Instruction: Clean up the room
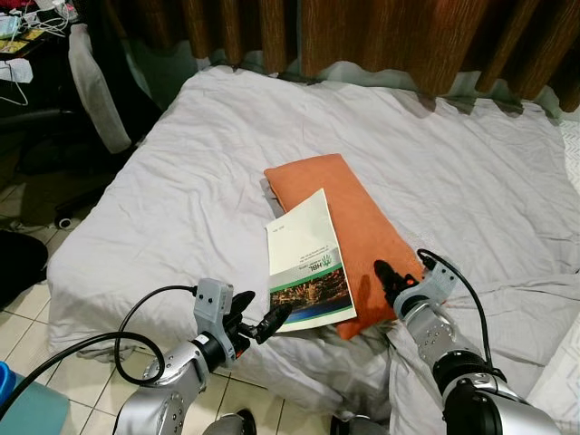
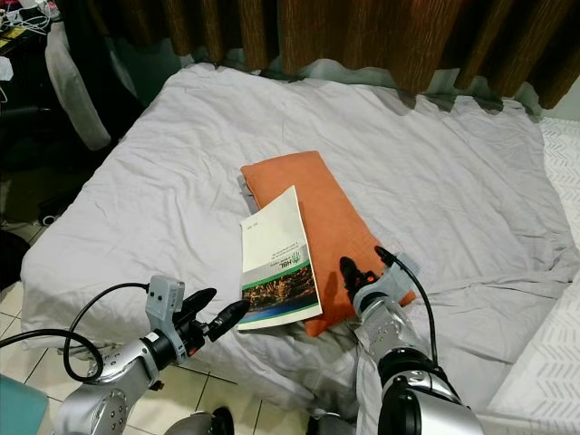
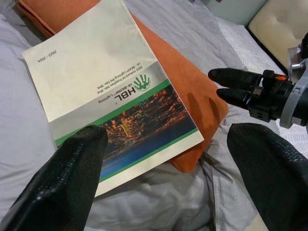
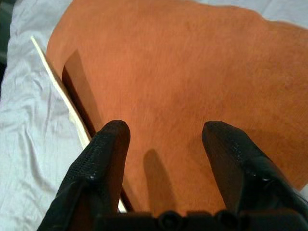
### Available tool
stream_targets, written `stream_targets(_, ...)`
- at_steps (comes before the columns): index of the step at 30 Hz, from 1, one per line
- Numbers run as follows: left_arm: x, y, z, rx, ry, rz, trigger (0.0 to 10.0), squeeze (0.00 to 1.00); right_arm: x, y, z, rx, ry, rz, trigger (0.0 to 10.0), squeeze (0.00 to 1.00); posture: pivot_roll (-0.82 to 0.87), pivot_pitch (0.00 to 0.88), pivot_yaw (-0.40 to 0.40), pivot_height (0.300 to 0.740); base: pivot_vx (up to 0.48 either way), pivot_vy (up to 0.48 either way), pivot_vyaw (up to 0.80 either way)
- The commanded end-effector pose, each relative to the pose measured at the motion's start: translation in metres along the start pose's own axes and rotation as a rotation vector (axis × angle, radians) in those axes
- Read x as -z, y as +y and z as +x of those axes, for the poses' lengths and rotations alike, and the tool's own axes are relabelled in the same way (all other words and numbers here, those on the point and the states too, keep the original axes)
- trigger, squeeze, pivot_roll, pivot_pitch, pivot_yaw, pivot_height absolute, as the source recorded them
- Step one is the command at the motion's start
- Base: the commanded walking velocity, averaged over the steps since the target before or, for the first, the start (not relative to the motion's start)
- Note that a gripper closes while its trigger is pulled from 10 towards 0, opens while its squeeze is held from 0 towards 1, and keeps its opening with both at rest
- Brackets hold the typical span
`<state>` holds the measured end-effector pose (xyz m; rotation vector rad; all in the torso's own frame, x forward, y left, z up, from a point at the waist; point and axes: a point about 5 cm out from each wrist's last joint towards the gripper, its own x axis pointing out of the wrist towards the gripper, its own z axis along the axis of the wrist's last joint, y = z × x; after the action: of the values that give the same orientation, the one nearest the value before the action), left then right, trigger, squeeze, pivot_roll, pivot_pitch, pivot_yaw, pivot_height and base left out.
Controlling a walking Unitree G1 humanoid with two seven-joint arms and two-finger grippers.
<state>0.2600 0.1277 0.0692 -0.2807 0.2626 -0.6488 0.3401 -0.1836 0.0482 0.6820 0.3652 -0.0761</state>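
An orange pillow lies flat on the grey bed sheet. A white and green catalogue rests partly on the pillow's near left edge, its lower corner near the bed's front. My left gripper hovers open just before the catalogue's near corner, and the left wrist view has the catalogue between its fingers. My right gripper stands open above the pillow's near end, fingers apart and touching nothing.
Brown curtains hang behind the bed. A cluttered desk and a white garment stand at the far left, over tiled floor. A white quilted surface borders the bed on the right.
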Motion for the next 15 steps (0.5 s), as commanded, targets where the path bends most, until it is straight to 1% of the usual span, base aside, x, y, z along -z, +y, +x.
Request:
stream_targets(1,0.005,0.002,0.000,-0.007,0.037,0.026,10.0,0.00,0.002,-0.002,0.000,0.005,0.020,-0.049,10.0,0.00,0.04,0.154,0.003,0.740,0.000,0.000,0.00)
stream_targets(2,0.005,0.004,0.001,-0.033,0.036,0.064,10.0,0.00,0.000,0.000,0.000,-0.004,0.007,-0.124,10.0,0.00,0.04,0.146,0.002,0.740,0.000,0.000,0.00)
stream_targets(3,0.005,0.006,0.001,-0.051,0.034,0.090,10.0,0.00,-0.002,0.001,0.000,-0.011,-0.003,-0.173,10.0,0.00,0.04,0.146,0.002,0.740,0.000,0.000,0.00)
stream_targets(4,0.005,0.008,0.002,-0.085,0.030,0.108,10.0,0.00,-0.006,0.002,0.000,-0.012,-0.031,-0.253,10.0,0.00,0.04,0.142,0.000,0.740,0.000,0.000,0.00)
stream_targets(5,0.005,0.011,0.002,-0.120,0.026,0.127,10.0,0.00,-0.012,0.003,-0.002,-0.017,-0.089,-0.355,10.0,0.09,0.05,0.133,-0.003,0.740,0.000,0.000,0.00)
stream_targets(6,0.005,0.011,0.002,-0.120,0.026,0.127,10.0,0.00,-0.012,0.003,-0.002,-0.017,-0.089,-0.355,10.0,0.09,0.05,0.133,-0.003,0.740,0.000,0.000,0.00)
stream_targets(7,0.005,0.013,0.002,-0.151,0.025,0.145,10.0,0.00,-0.017,0.005,-0.003,-0.029,-0.136,-0.431,10.0,1.00,0.05,0.128,-0.005,0.740,0.000,0.000,0.00)
stream_targets(8,0.004,0.018,0.002,-0.234,0.013,0.184,10.0,0.00,-0.028,0.010,-0.011,-0.048,-0.265,-0.579,10.0,1.00,0.04,0.111,-0.008,0.740,0.000,0.000,0.00)
stream_targets(9,0.004,0.018,0.002,-0.234,0.013,0.184,10.0,0.00,-0.028,0.010,-0.011,-0.048,-0.265,-0.579,10.0,1.00,0.04,0.111,-0.008,0.740,0.000,0.000,0.00)
stream_targets(10,0.004,0.019,0.002,-0.263,0.006,0.197,10.0,0.00,-0.031,0.012,-0.014,-0.053,-0.304,-0.616,10.0,1.00,0.04,0.111,-0.008,0.740,0.000,0.000,0.00)
stream_targets(12,0.002,0.022,0.004,-0.323,-0.016,0.222,10.0,0.00,-0.033,0.015,-0.026,-0.068,-0.401,-0.721,10.0,1.00,0.04,0.096,-0.010,0.740,0.000,0.000,0.00)
stream_targets(13,0.001,0.023,0.004,-0.339,-0.022,0.228,10.0,0.00,-0.032,0.016,-0.030,-0.075,-0.426,-0.751,10.0,1.00,0.03,0.088,-0.010,0.740,0.000,0.000,0.00)
stream_targets(15,-0.001,0.023,0.004,-0.379,-0.053,0.280,10.0,0.00,-0.024,0.014,-0.039,-0.100,-0.443,-0.766,10.0,1.00,0.03,0.077,-0.008,0.740,0.000,0.000,0.00)
